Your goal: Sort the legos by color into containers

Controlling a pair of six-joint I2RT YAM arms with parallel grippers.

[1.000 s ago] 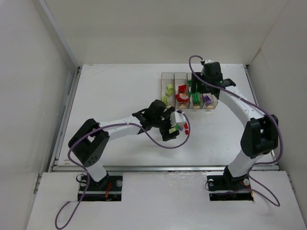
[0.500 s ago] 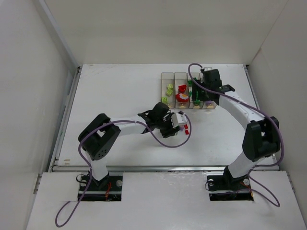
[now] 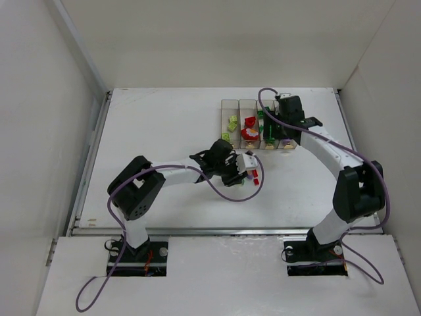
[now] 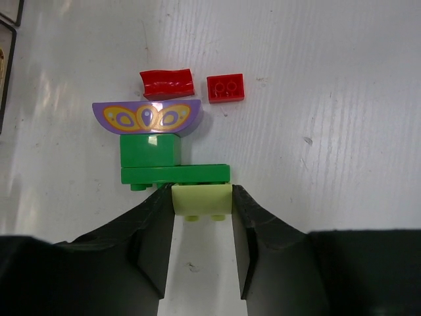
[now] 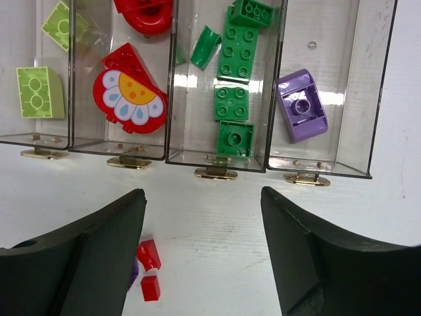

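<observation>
We find the containers holding colour-sorted legos, while on the table the left gripper clamps a pale yellow-green brick touching a green-and-purple clump, two red bricks remain loose, and the right gripper hangs open, empty.

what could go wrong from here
1. The left gripper is shut on a pale yellow-green brick that butts against a green-and-purple clump. If they are joined, the clump may lift too and reach the wrong bin.
2. Only the fingertips pinch the brick, so it could slip.
3. The right gripper hangs open before the containers, so the arms could crowd there.
</observation>
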